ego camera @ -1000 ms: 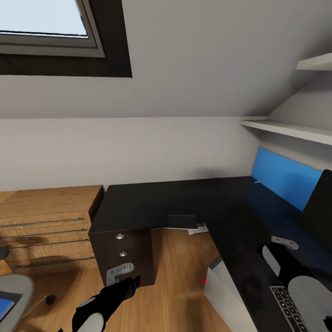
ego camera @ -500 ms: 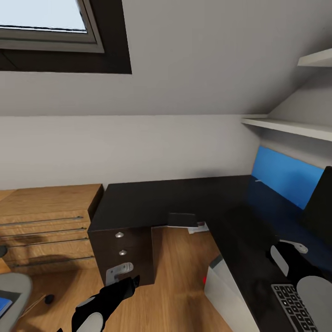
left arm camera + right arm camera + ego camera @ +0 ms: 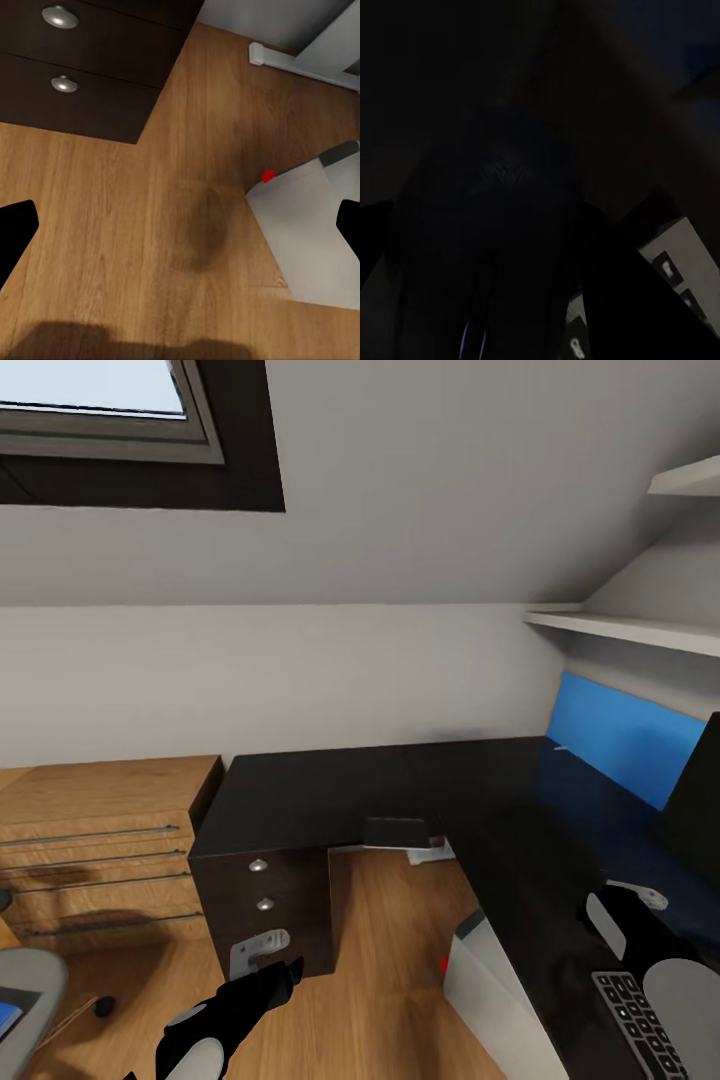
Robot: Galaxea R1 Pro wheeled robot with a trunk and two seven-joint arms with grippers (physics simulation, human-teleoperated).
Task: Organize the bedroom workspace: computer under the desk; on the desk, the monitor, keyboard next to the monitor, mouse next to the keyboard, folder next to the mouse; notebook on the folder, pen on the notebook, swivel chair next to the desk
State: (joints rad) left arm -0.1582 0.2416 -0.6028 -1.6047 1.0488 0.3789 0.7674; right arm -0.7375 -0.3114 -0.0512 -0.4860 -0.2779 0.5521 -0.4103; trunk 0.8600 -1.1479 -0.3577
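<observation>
The black L-shaped desk [image 3: 330,790] fills the middle and right of the head view. The keyboard [image 3: 635,1025] lies on its right wing, with the monitor [image 3: 700,800] behind it at the frame edge. My right gripper [image 3: 625,905] hovers low over the desktop just past the keyboard's far end. In the dark right wrist view a black oval mouse [image 3: 502,225] sits between its fingers, with keyboard keys [image 3: 671,274] beside it. My left gripper [image 3: 265,960] hangs open over the wood floor in front of the drawer unit [image 3: 75,82]. The grey computer [image 3: 490,980] stands under the desk. The swivel chair [image 3: 25,985] shows as a seat corner with a blue sliver on it.
A light-wood chest [image 3: 100,840] with bar handles stands left of the desk. White shelves [image 3: 620,628] hang on the right wall above a blue panel [image 3: 620,745]. A dark flat item [image 3: 395,832] lies on the desktop in the desk's inner corner. Wood floor [image 3: 150,225] lies open between drawers and computer.
The head view has tilted slightly, so the chair sits further off the left edge. My right gripper shifted right along the desk a second ago and has since held still. The left arm is unchanged.
</observation>
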